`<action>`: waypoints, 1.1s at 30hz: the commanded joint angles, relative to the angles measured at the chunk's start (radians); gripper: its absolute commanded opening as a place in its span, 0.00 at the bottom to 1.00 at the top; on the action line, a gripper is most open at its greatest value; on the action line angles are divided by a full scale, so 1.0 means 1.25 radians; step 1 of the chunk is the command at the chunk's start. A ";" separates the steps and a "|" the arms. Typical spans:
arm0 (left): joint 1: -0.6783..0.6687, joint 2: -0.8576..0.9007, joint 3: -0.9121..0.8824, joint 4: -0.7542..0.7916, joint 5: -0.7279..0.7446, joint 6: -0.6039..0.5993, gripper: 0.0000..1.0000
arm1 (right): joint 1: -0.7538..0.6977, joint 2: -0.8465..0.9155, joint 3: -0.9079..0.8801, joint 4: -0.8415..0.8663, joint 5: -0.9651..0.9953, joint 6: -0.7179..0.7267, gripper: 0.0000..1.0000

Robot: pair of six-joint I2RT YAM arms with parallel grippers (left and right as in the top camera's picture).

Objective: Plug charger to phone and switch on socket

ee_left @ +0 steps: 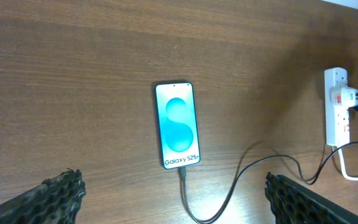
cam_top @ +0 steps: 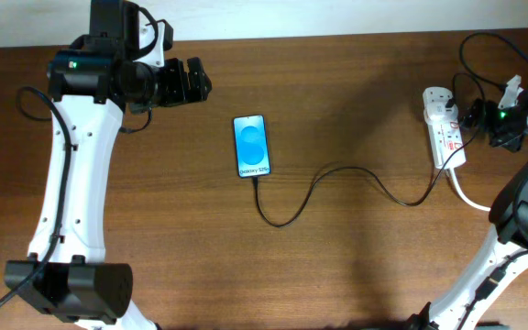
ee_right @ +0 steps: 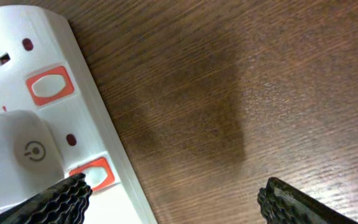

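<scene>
The phone (cam_top: 251, 145) lies flat mid-table with its blue screen lit; it also shows in the left wrist view (ee_left: 178, 124). The thin black charger cable (cam_top: 337, 170) runs from the phone's bottom edge, where its connector (ee_left: 182, 172) appears plugged in, in a loop to the white socket strip (cam_top: 445, 137). My left gripper (cam_top: 191, 82) is open and empty, up and left of the phone; its fingers (ee_left: 173, 190) frame the cable. My right gripper (ee_right: 173, 190) is open, one finger over the socket (ee_right: 73, 118) beside a red-rimmed switch (ee_right: 98, 173). A white adapter (ee_right: 17, 155) sits in the strip.
The thick white mains cord (cam_top: 470, 197) curves off the socket's near end towards the right arm's base. Black wires loop behind the socket at the far right (cam_top: 475, 50). The table top is brown wood (cam_top: 356, 92).
</scene>
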 commanded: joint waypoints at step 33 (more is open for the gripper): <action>0.005 -0.006 -0.006 -0.001 -0.006 0.007 0.99 | 0.048 0.011 -0.043 0.002 -0.023 0.028 0.92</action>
